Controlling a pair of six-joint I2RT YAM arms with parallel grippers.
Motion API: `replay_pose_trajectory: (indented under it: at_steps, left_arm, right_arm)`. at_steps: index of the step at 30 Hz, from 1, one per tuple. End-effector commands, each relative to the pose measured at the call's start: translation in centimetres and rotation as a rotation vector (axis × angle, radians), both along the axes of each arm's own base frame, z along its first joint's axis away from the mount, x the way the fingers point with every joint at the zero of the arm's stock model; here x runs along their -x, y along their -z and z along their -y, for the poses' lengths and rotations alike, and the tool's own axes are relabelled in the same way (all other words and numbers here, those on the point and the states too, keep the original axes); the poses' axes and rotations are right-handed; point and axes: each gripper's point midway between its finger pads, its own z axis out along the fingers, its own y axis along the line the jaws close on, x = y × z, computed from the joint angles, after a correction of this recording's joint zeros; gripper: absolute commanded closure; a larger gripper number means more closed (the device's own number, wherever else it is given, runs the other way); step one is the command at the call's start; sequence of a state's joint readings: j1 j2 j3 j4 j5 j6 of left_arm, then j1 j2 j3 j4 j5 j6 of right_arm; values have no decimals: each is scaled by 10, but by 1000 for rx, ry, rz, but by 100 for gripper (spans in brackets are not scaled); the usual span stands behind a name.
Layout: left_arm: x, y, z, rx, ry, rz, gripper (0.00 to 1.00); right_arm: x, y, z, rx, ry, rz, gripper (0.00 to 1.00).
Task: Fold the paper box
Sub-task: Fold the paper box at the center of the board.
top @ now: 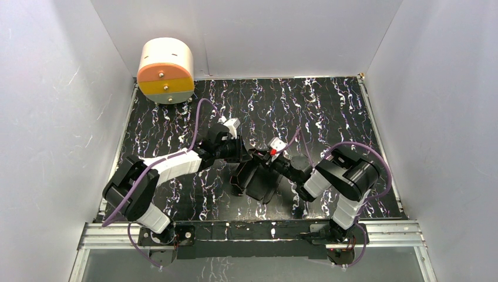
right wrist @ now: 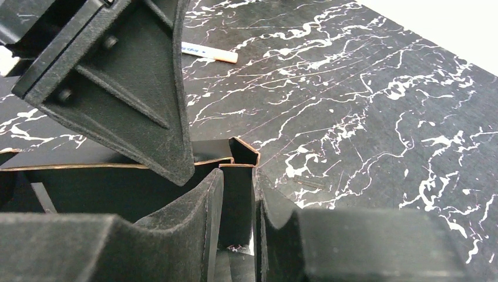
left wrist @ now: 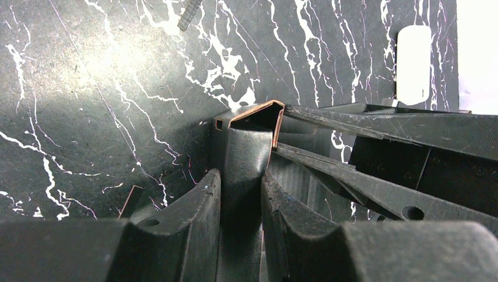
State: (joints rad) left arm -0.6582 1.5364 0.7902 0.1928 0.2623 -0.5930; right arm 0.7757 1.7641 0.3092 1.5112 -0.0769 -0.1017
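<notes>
The paper box [top: 261, 187] is a black card blank with raised, partly folded walls, lying on the marbled surface between the two arms. My left gripper [top: 246, 156] reaches it from the left. In the left wrist view this gripper [left wrist: 241, 176] is shut on an upright folded wall of the box [left wrist: 245, 144], whose copper-coloured cut edge shows at the top. My right gripper [top: 276, 163] comes in from the right. In the right wrist view it [right wrist: 238, 176] is partly open around another upright flap of the box [right wrist: 88, 188], with the left gripper's finger [right wrist: 135, 88] pressed close above it.
A white, orange and yellow round drum [top: 166, 70] stands at the back left corner. A thin white stick [right wrist: 208, 54] lies on the marbled surface [right wrist: 364, 106] beyond the box. White walls enclose the left, back and right sides.
</notes>
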Motion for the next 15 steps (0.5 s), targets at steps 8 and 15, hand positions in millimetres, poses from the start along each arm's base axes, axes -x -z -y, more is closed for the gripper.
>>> replay_pose_trajectory:
  at_steps: [8, 15]
  left_arm:
    - [6, -8, 12, 16, 86, -15, 92]
    - [2, -8, 12, 10, 74, -10, 92]
  right_arm:
    - [-2, 11, -11, 30, -156, -55, 71]
    - [5, 25, -14, 46, -249, -116, 79]
